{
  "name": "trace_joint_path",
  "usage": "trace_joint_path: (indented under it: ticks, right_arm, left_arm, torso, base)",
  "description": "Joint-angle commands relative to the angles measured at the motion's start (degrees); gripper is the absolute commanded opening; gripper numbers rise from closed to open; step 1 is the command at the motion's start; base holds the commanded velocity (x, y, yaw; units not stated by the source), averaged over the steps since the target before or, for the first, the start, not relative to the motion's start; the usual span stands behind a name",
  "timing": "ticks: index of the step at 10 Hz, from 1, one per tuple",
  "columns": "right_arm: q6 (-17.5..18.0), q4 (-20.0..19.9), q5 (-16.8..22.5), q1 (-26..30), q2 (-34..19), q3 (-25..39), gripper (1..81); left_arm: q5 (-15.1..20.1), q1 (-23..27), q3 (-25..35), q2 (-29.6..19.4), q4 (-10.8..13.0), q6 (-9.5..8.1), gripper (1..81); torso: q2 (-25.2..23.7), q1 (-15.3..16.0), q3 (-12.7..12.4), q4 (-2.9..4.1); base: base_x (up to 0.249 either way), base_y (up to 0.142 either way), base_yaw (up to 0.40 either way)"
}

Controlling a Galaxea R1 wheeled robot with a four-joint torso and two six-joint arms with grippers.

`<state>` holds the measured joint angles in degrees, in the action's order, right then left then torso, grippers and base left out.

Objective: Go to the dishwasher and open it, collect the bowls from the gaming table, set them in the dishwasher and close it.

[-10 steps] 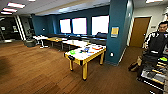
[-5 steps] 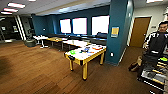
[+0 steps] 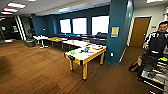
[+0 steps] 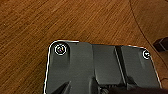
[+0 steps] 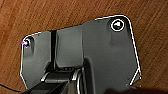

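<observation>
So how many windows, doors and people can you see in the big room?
Bright windows: 3
Brown door: 1
Person: 1
Total: 5

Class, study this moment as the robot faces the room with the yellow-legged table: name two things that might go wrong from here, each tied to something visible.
1. A person stands near on the right; turning that way might risk contact.
2. The yellow-legged table carries several small items, including a green one near its edge; bumping the table might knock them to the wooden floor.
</observation>
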<state>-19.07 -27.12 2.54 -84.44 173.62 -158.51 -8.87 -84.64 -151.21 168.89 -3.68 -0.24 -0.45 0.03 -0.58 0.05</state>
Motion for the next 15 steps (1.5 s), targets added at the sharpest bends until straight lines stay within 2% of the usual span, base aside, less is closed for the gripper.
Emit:
trace_joint_path:
  ticks: [1,3,15]
  right_arm:
    - [-0.1,-0.1,3.4,3.5,-0.1,0.1,81.1]
    - [-0.1,-0.1,3.5,3.5,-0.1,0.1,81.1]
    - [-0.2,0.0,3.5,3.5,0.1,0.1,81.1]
  left_arm:
    - [2.4,3.3,0.0,-0.5,-0.1,-0.20,81.1]
    - [2.4,3.3,0.0,-0.5,0.0,-0.20,81.1]
    - [2.4,3.3,0.0,-0.6,0.3,-0.11,81.1]
  torso:
    - [0.0,0.0,0.0,0.00]
    - [0.0,0.0,0.0,0.00]
    - [0.0,0.0,0.0,0.00]
  base:
    - [0.000,0.000,0.000]
    - [0.000,0.000,0.000]
    - [0.000,0.071,0.000]
